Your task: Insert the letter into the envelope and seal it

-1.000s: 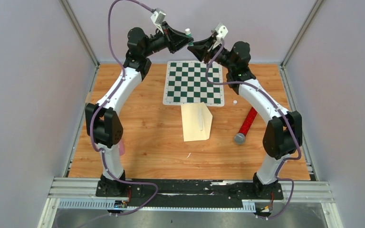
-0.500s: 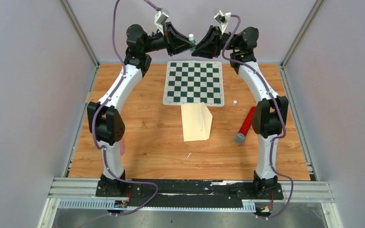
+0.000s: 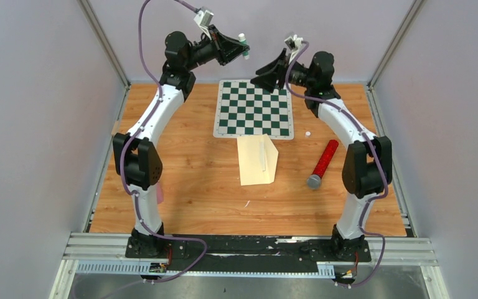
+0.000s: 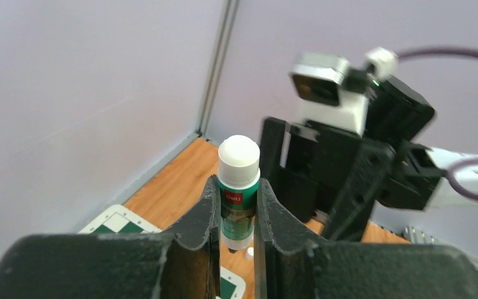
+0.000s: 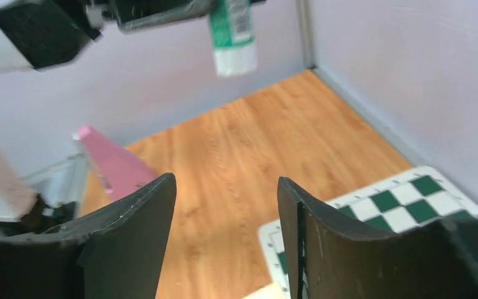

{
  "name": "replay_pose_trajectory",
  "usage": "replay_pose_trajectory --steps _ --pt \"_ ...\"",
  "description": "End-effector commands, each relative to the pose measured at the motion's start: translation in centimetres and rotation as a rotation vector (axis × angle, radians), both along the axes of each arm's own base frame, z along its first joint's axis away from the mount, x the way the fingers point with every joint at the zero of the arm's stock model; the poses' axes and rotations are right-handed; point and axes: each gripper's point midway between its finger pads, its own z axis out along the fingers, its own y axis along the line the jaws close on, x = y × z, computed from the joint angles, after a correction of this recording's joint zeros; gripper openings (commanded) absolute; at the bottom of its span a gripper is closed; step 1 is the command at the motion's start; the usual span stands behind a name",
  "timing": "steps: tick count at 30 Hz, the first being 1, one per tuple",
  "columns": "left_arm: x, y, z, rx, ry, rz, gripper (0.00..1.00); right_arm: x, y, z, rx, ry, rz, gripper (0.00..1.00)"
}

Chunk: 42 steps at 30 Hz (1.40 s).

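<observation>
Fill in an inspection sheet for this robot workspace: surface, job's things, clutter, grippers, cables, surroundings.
Surface: wooden table, with a green-and-white chessboard mat on its far half.
Job's things: cream envelope lies flat at the mat's near edge, its triangular flap seemingly open to the right; letter not seen as a separate sheet.
Clutter: red tube with a grey end, small white object, pink item beside the left arm.
Grippers: left gripper shut on a green-and-white glue stick, high above the mat; right gripper open and empty.
Cables: purple cables loop along both arms.
Surroundings: pale walls; aluminium rail at the near edge.
</observation>
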Motion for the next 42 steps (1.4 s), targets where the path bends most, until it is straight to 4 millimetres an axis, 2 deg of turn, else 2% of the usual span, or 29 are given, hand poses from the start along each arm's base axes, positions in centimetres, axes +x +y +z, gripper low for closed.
replay_pose_trajectory --steps 1,5,9,15,18,24,28,32,36,42 --pt "-1.1 0.9 3.8 -0.046 -0.065 0.062 0.00 -0.6 0.0 4.6 -0.036 -0.471 -0.286 0.63" --pt "-1.9 0.5 3.7 -0.048 -0.065 0.034 0.00 -0.4 0.1 5.2 -0.022 -0.520 -0.365 0.56" --pt "-2.8 0.0 3.8 -0.042 -0.086 0.002 0.00 0.4 0.5 5.8 -0.024 -0.579 -0.436 0.59" --pt "-3.5 -0.2 4.1 -0.035 -0.106 -0.013 0.00 0.6 1.0 6.7 0.005 -0.603 -0.443 0.55" --pt "-3.6 -0.1 4.3 -0.034 -0.115 -0.004 0.00 0.8 1.2 6.7 -0.002 -0.603 -0.444 0.53" --pt "-2.9 0.4 4.7 -0.034 -0.116 0.048 0.00 0.9 1.3 5.1 -0.061 -0.559 -0.424 0.47" --pt "-2.2 0.8 5.0 -0.055 -0.092 0.083 0.00 2.0 0.6 4.6 -0.062 -0.504 -0.498 0.46" --pt "-2.2 0.7 5.2 -0.068 -0.081 0.070 0.00 3.0 0.2 5.2 -0.043 -0.499 -0.544 0.46" --pt "-2.6 0.4 4.7 -0.063 -0.068 0.043 0.00 2.8 0.8 6.1 -0.017 -0.532 -0.516 0.46" --pt "-2.9 0.2 4.5 -0.059 -0.075 0.026 0.00 2.3 1.5 6.4 0.005 -0.543 -0.468 0.44"
